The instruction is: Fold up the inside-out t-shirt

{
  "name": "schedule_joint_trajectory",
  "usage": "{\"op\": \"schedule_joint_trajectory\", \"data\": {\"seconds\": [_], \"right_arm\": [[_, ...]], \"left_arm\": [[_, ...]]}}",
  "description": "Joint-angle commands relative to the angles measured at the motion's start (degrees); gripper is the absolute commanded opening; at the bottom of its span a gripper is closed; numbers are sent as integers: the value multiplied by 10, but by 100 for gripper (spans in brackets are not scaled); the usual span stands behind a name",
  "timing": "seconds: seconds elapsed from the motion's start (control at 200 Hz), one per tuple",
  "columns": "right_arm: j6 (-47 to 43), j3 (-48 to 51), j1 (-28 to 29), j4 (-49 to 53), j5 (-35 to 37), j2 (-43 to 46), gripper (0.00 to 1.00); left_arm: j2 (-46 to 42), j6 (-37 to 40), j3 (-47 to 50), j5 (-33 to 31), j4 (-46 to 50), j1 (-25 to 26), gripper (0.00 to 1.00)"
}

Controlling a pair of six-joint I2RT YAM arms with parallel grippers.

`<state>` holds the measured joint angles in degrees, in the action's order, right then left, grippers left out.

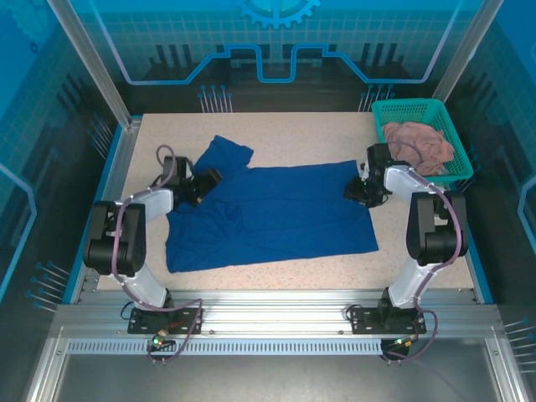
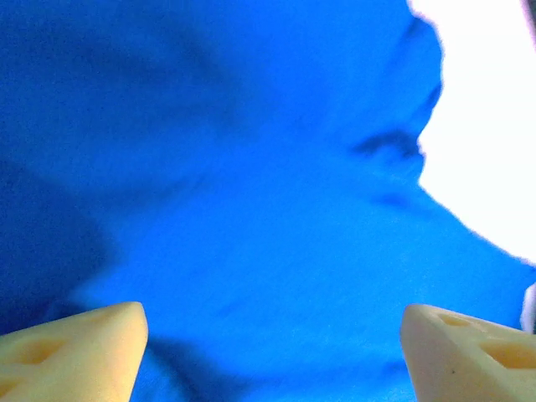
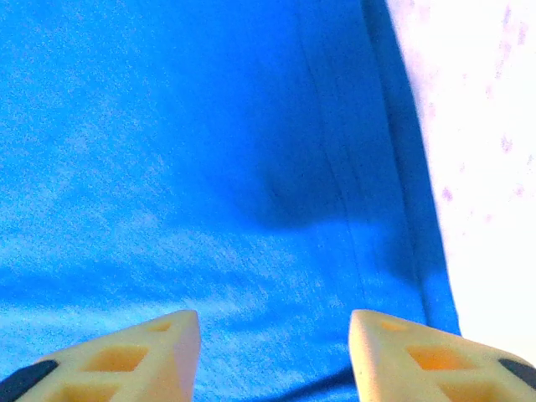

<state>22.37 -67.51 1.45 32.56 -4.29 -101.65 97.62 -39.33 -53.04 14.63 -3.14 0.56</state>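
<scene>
Left gripper and right gripper hover open over blue t-shirt.

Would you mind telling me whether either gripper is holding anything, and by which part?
Nothing is held: the left gripper and right gripper both stand open over the blue t-shirt.

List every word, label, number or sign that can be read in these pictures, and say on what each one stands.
No text can be read anywhere.
T-shirt: plain blue in all three views; no lettering or label shows.
Basket and pink cloth: no print.
Gear emblem at the back, cut by the top edge: a sign without letters.
</scene>
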Motion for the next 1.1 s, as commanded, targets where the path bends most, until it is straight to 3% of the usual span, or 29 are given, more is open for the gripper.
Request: {"op": "schedule_joint_trajectory", "data": {"seconds": [0.0,0.3,0.69,0.87,1.095], "right_arm": [[-1,-58,9,-46,14,-1,55],[7,-117,33,-54,3,-48,60],[7,-98,34,-64,-11,-54,61],[10,-91,35,-72,-23,-55,60],[18,-88,35,-83,-45,-63,61]], "left_arm": [[53,44,-103,-23,13,-10,80],[278,130,-436,-48,195,-17,80],[575,215,-973,-130,545,6,77],[591,202,-1002,-162,576,12,72],[620,171,-998,-146,581,26,69]]}}
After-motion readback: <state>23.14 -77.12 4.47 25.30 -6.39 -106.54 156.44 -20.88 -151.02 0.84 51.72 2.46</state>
